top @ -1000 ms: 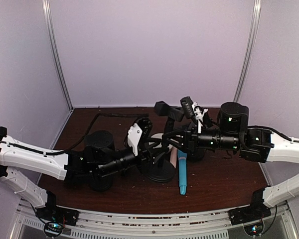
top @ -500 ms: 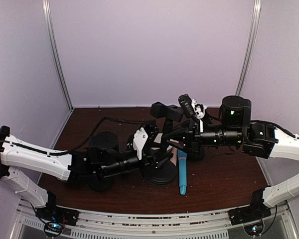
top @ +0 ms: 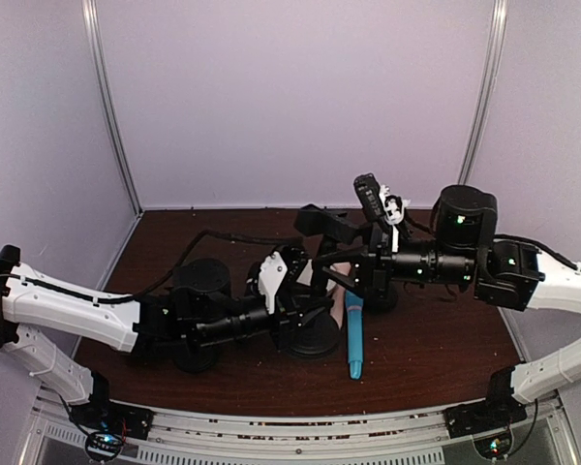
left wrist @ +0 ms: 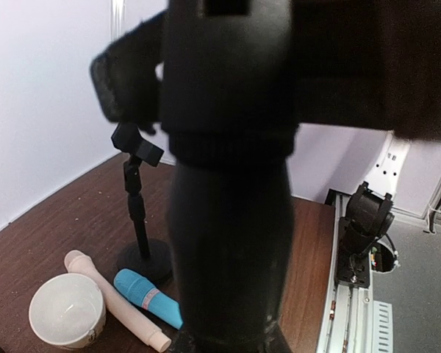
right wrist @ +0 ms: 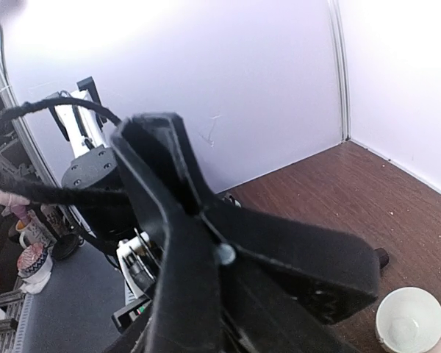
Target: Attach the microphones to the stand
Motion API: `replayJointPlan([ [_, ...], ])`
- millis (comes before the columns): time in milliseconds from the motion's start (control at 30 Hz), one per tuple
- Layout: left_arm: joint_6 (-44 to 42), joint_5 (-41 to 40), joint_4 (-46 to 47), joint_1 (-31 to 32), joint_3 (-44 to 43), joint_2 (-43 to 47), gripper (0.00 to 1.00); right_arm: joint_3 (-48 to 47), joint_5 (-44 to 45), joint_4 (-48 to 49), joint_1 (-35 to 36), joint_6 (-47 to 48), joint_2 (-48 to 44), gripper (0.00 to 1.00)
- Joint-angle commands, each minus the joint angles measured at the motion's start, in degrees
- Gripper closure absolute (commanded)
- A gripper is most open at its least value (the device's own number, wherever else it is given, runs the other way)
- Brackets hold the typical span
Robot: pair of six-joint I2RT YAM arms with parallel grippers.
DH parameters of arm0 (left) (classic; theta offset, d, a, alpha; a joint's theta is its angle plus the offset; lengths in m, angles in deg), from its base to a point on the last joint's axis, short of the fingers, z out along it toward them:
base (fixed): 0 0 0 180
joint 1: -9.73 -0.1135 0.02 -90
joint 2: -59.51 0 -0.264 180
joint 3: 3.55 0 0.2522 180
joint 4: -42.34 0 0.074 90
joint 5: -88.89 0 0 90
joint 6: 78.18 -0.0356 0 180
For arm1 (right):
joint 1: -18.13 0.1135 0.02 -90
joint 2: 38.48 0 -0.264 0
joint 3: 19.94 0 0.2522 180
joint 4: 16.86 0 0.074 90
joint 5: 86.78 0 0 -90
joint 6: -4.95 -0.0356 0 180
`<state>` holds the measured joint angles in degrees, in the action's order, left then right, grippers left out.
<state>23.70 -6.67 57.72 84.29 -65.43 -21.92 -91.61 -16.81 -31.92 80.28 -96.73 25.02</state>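
Observation:
A black stand (top: 315,339) rises at the table's centre, and its thick post (left wrist: 231,243) fills the left wrist view. My left gripper (top: 298,291) is shut on that post high up. An empty spring clip sits at the stand's top. My right gripper (top: 353,263) is pressed up to this clip, and its fingers are hidden. The light blue microphone (top: 354,339) and the cream-pink microphone (top: 337,310) lie side by side on the table right of the stand's base.
A second, thinner black stand (left wrist: 136,206) stands behind the lying microphones. A white bowl (left wrist: 66,312) sits next to the cream-pink microphone's head and also shows as a bowl (right wrist: 410,320) in the right wrist view. Purple walls close three sides.
My left gripper slid right to the stand's post and closed on it. The right arm drew slightly back to the right, and the stand's clip shifted with it.

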Motion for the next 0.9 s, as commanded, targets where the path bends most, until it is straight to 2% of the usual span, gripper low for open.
replayJointPlan([
  [0,-0.3,-2.44,4.99,-0.47,-1.1,1.92,1.0,1.27,9.29,4.68,3.04,-3.25,-0.29,0.46],
  [100,-0.45,-3.28,4.13,-0.47,-1.44,2.26,1.0,1.82,13.97,5.34,4.42,-4.85,0.33,0.47],
  [200,-0.26,-4.16,4.82,-0.47,-0.96,3.02,1.0,2.55,17.22,6.18,5.26,-6.45,0.54,0.43],
  [300,-0.08,-5.14,5.47,-0.47,-0.46,4.06,1.0,2.89,18.46,6.2,5.73,-6.58,0.73,0.4],
  [467,-0.23,-5.24,6.17,-0.47,0.47,5.11,1.0,2.56,19.98,4.86,5.81,-6.51,1.27,0.41],
  [733,-0.46,-3.34,4.79,-0.47,0.04,4.47,1.0,2.03,18.76,4.48,5.83,-5.45,1.95,0.52],
  [867,-0.6,-1.88,4.69,-0.47,0.11,4.26,1.0,1.67,17.51,4.17,5.83,-4.92,2.21,0.63],
])
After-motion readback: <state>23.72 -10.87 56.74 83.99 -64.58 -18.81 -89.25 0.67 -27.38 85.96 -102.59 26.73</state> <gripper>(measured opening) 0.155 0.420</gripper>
